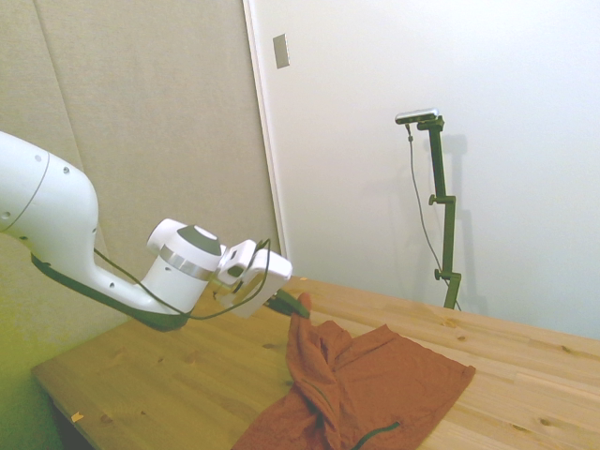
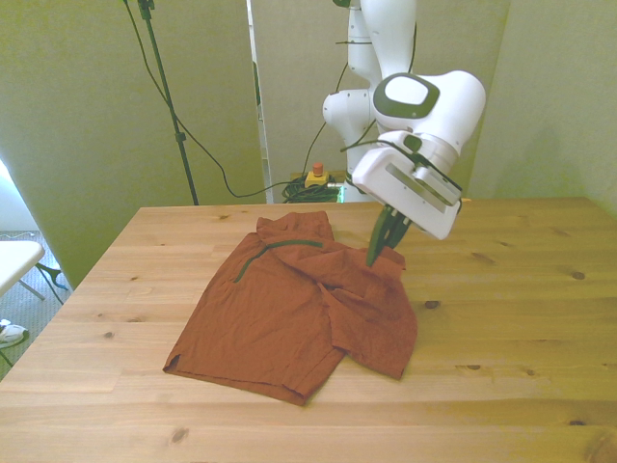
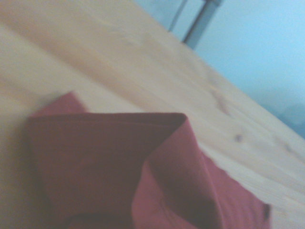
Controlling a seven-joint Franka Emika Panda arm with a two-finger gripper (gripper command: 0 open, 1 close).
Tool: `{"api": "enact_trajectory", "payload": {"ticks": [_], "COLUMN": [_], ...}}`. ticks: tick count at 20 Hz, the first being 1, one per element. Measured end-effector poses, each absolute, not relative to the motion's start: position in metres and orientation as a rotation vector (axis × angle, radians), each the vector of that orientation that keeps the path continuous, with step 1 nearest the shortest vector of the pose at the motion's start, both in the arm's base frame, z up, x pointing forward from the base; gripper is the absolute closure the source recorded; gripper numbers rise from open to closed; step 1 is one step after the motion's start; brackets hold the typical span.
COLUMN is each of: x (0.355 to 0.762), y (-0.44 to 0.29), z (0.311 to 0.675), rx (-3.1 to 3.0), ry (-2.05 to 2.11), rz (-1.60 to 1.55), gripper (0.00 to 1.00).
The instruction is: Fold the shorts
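Observation:
The rust-orange shorts (image 2: 289, 309) lie wrinkled on the wooden table (image 2: 501, 318), with a thin dark trim line near their far edge. My gripper (image 2: 376, 253) is shut on a corner of the cloth at the front view's right and holds it lifted off the table. In the side view the gripper (image 1: 298, 304) pinches a raised peak of the shorts (image 1: 366, 384), and the cloth drapes down from it. Close up in the wrist view, a folded-over edge of the shorts (image 3: 119, 167) fills most of the lower half of the frame, blurred.
The table's wood (image 1: 169, 375) lies bare on the side toward the arm's base. A red-topped button box (image 2: 315, 177) and cables sit behind the table's far edge.

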State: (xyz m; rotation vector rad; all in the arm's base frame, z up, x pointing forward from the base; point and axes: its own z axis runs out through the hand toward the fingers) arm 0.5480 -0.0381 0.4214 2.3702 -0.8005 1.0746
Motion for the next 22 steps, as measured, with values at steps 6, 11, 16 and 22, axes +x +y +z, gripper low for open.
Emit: {"api": "enact_trajectory", "payload": {"ticks": [6,11,16,22], "x": [0.56,0.589,0.606,0.61], "y": [-0.164,-0.245,-0.268,-0.266], "z": [0.47,0.463,0.425,0.409], "rx": [2.273,2.254,2.301,2.32], "ry": [-0.981,-1.141,-1.169,-1.17], "rz": [1.043,0.987,0.92,0.887], "gripper": [1.0,0.0,0.0,0.0]}}
